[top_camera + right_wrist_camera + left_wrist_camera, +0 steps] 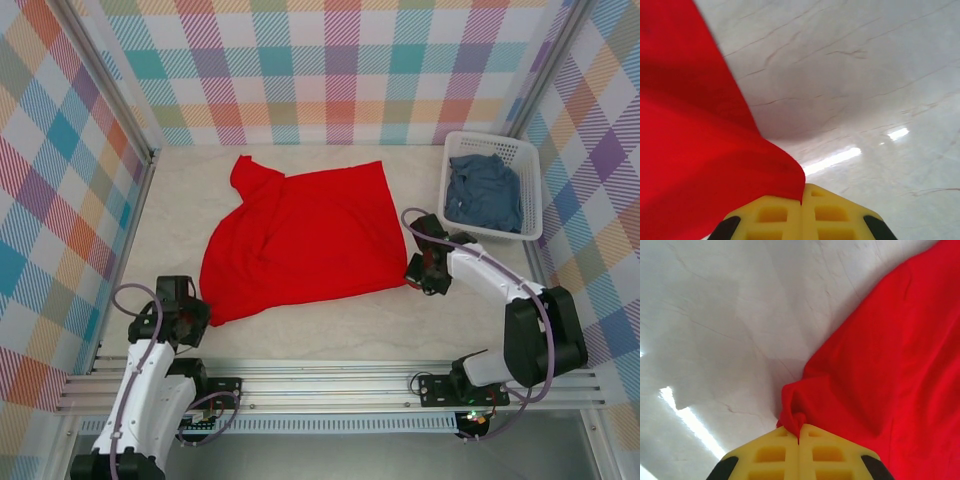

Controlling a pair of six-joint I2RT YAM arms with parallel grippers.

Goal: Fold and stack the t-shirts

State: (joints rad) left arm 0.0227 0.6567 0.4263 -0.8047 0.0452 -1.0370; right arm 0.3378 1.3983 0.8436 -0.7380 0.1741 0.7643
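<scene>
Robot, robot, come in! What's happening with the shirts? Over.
Left gripper shut on red t-shirt corner. Right gripper shut on its opposite near corner. Blue-grey t-shirt in basket. Nothing in the way.

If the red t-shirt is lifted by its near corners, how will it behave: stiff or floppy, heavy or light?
Probably floppy: the red t-shirt lies in soft wrinkles and bunches at the left gripper. Likely light, being thin cloth. It may slide easily on the smooth table.

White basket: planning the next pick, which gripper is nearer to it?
Right. The right gripper pinches the red t-shirt at a corner just short of the white basket; the left gripper pinches its opposite corner, much farther left.
</scene>
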